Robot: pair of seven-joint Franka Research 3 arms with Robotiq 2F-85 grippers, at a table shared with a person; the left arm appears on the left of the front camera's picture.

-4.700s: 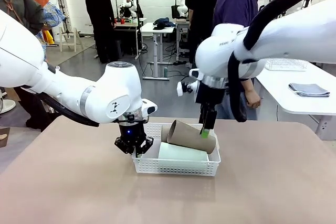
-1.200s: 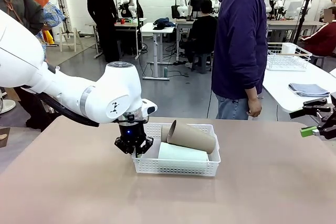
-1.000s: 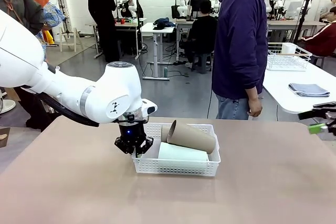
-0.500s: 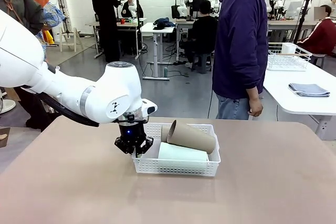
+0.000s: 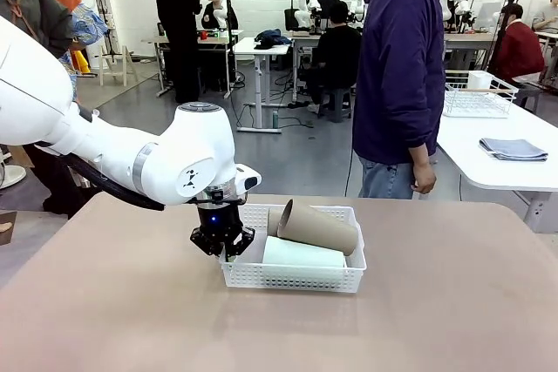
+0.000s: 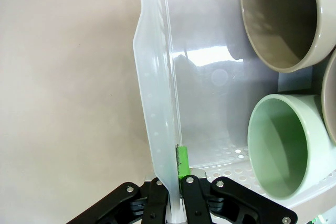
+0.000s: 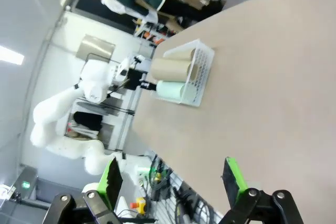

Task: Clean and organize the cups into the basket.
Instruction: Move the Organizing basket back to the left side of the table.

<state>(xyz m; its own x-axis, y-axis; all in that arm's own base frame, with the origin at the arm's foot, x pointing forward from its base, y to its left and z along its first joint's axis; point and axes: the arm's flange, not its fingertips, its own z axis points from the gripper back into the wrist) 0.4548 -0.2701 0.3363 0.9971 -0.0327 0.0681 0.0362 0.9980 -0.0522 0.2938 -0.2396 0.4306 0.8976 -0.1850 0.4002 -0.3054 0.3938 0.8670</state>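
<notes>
- The shallow white rectangular plastic basket with lattice sides (image 5: 293, 277) sits near the middle of the tan table (image 5: 436, 320), a little toward the far edge, in the same spot as in every earlier front picture.
- Inside it, a pale mint green matte tumbler (image 5: 303, 255) lies on its side along the near wall. A tan-brown tumbler (image 5: 316, 226) rests on top of it, tilted, its open mouth toward the basket's left end. The edge of a second tan-brown tumbler (image 5: 274, 220) shows just behind. None of them has shifted since the right arm was over the basket.
- In the left wrist view the mint mouth (image 6: 278, 145) and a tan mouth (image 6: 282, 19) both face the camera; a sliver of another cup sits at the picture's right edge.
- The left gripper (image 5: 223, 245) stays clamped on the basket's left wall, unchanged: the wrist view shows its fingers (image 6: 181, 162) closed onto the thin white wall (image 6: 152, 108), one inside and one outside.
- The right arm, which stood above the basket with its gripper open over the tan tumbler earlier and was then drawing back past the table's right edge, has left the front view.
- The right gripper (image 7: 173, 174) now hangs well away from the basket (image 7: 200, 77), its green-padded fingers spread wide with nothing between them.
- A person in a dark purple hooded top (image 5: 400, 67) stands at the far edge.
</notes>
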